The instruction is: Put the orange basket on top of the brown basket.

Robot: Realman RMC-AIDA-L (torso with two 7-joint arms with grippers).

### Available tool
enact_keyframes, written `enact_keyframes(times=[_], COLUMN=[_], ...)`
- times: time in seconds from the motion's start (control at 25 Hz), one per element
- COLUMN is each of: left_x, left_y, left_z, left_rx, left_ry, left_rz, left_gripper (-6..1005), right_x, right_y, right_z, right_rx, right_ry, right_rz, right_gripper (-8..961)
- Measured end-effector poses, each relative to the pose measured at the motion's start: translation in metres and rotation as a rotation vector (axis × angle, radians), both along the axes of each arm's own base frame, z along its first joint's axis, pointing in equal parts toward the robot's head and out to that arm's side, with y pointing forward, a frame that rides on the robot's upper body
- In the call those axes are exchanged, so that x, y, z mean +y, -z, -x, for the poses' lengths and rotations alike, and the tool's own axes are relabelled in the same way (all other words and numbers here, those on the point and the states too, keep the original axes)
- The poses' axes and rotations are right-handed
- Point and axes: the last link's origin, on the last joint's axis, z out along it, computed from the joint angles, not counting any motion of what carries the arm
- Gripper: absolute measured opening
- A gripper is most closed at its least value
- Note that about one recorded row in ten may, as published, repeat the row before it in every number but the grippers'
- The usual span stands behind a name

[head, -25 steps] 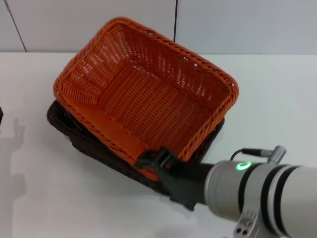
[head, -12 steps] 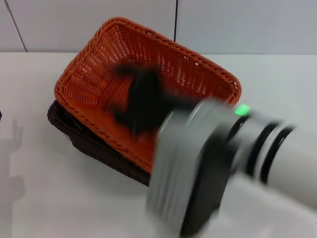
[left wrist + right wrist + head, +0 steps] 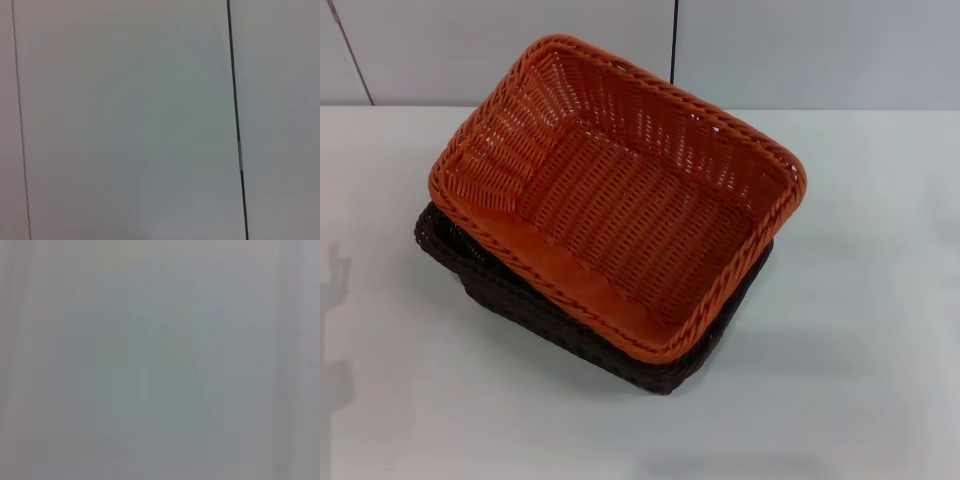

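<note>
The orange basket (image 3: 620, 195) sits nested on top of the brown basket (image 3: 520, 295) in the middle of the white table in the head view. Only the brown basket's near, left and right edges show beneath it. Neither gripper shows in any view. The left wrist view and the right wrist view show only a plain pale wall.
The white table (image 3: 860, 300) spreads around the baskets on all sides. A pale wall (image 3: 800, 50) with a dark vertical seam (image 3: 674, 40) stands behind the table. An arm's shadow (image 3: 335, 270) falls on the table's left edge.
The right arm, which was at the orange basket's near rim a second ago, swept up across the view and left it. The orange basket stays on the brown basket.
</note>
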Motion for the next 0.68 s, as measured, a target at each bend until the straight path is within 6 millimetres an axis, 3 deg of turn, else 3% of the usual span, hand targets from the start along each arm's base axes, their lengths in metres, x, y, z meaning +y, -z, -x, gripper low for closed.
enact_keyframes(times=[0.08, 0.24, 0.4, 0.68], left_x=[0.0, 0.0, -0.001, -0.002], left_y=[-0.001, -0.001, 0.0, 0.002], left_z=[0.0, 0.0, 0.0, -0.001], left_rx=[0.004, 0.013, 0.022, 0.023], left_ry=[0.004, 0.009, 0.013, 0.016], left_rz=[-0.002, -0.004, -0.004, 0.006], left_gripper=[786, 786, 786, 786], right_x=[-0.017, -0.044, -0.048, -0.05], right_y=[-0.001, 0.002, 0.007, 0.016], right_z=[-0.04, -0.079, -0.088, -0.085], right_rx=[0.034, 0.055, 0.008, -0.007], right_ry=[0.067, 0.066, 0.05, 0.021], right_rz=[-0.097, -0.212, -0.243, -0.239], right_gripper=[587, 587, 587, 587])
